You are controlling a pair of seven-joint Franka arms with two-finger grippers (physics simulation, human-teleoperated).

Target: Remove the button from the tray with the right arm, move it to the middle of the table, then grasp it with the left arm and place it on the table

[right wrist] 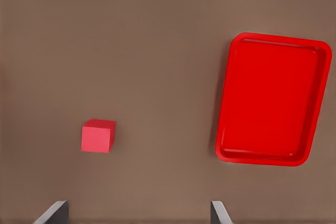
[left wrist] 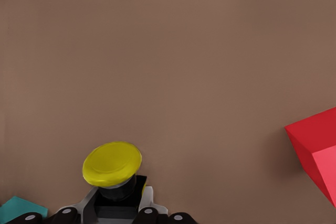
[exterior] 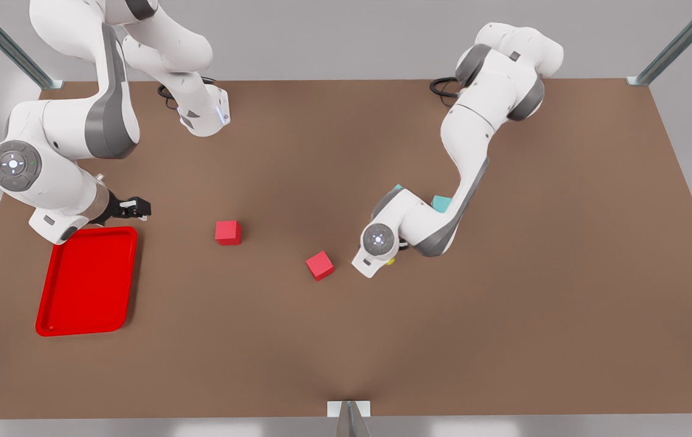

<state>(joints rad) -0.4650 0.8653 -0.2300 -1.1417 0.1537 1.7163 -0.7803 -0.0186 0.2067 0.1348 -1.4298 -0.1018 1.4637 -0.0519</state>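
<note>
Tray is emptied and the handover done: button is gripped between the left jaws low over mid-bench, seemingly unreleased; right jaws are parked open.

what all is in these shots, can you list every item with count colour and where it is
button: 1, yellow cap on a black body, held in the left tool near the table's middle
tray: 1, bright red, at the front view's left, nothing in it
red cubes: 2, one right of the tray, one nearer the middle
teal cubes: 2, one partly behind the left arm, one just peeking over it
table: 1, brown, under everything
left tool: 1, black, shut on the button, low at the table's middle
right tool: 1, black, fingers apart, just beyond the tray's far end, waiting
</note>
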